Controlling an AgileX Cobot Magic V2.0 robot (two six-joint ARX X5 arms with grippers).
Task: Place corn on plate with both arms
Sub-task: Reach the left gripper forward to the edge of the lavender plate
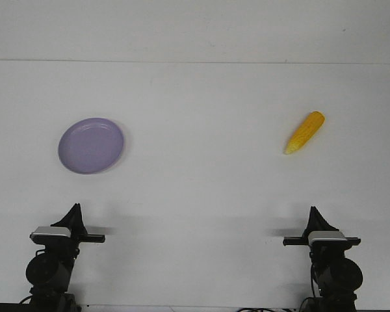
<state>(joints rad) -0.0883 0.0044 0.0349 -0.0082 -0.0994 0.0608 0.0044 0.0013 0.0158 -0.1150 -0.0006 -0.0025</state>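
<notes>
The yellow-orange corn (305, 132) lies on the white table at the right, tilted, with its paler pointed tip toward the near left. The lavender plate (91, 145) sits on the table at the left and holds nothing. My left gripper (75, 209) is at the near left, in front of the plate and well apart from it. My right gripper (314, 212) is at the near right, in front of the corn and well apart from it. Each gripper's fingers come together in one point and hold nothing.
The white table (201, 175) spans the whole view. A faint line (195, 61) crosses it at the far side. Both arm bases stand at the near edge.
</notes>
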